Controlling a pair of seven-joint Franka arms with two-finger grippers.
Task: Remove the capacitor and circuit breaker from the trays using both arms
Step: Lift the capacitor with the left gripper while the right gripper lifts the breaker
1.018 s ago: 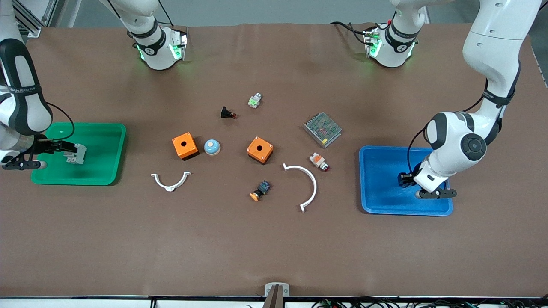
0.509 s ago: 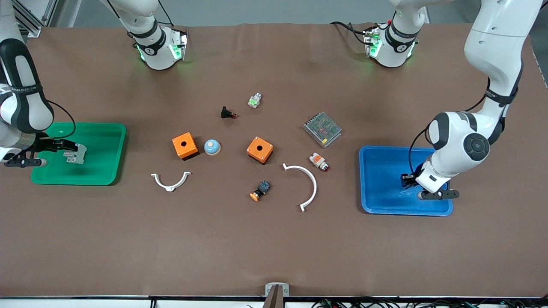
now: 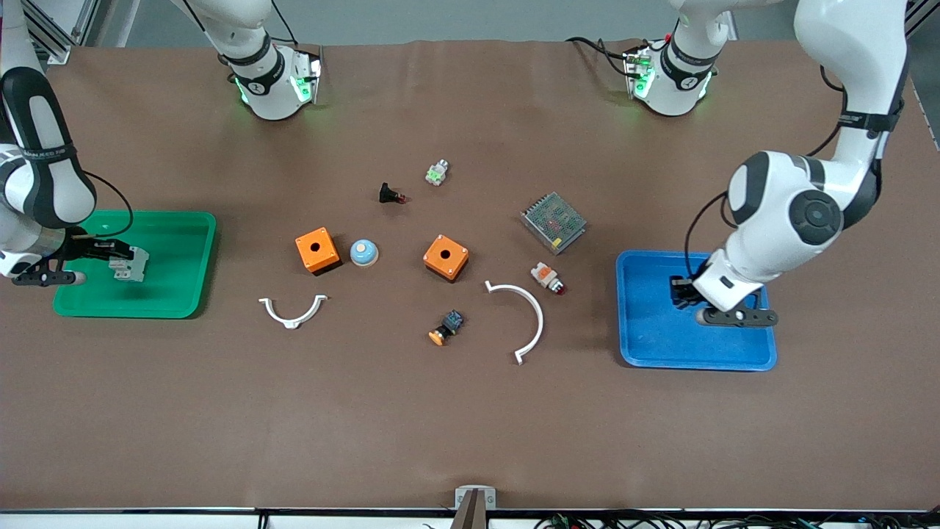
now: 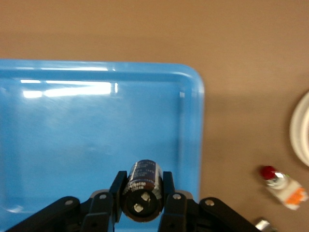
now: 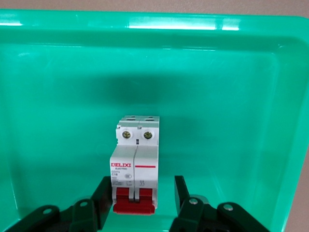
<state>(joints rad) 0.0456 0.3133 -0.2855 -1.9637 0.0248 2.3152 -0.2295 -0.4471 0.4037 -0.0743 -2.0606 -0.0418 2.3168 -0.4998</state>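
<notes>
Capacitor [image 4: 142,186] pinched by left fingers [image 4: 117,193] | circuit breaker [image 5: 134,164] between spread right fingers [image 5: 181,193]

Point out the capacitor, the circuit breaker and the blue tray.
capacitor [image 4: 141,191], left wrist view, on its black body.
circuit breaker [image 5: 134,166], right wrist view, on its white front.
blue tray [image 3: 646,338], front view, on its bare floor.

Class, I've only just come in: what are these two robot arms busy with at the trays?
The left gripper is shut on the capacitor above the blue tray. The right gripper straddles the circuit breaker in the green tray, one finger apart from it, so no grip shows yet.
</notes>
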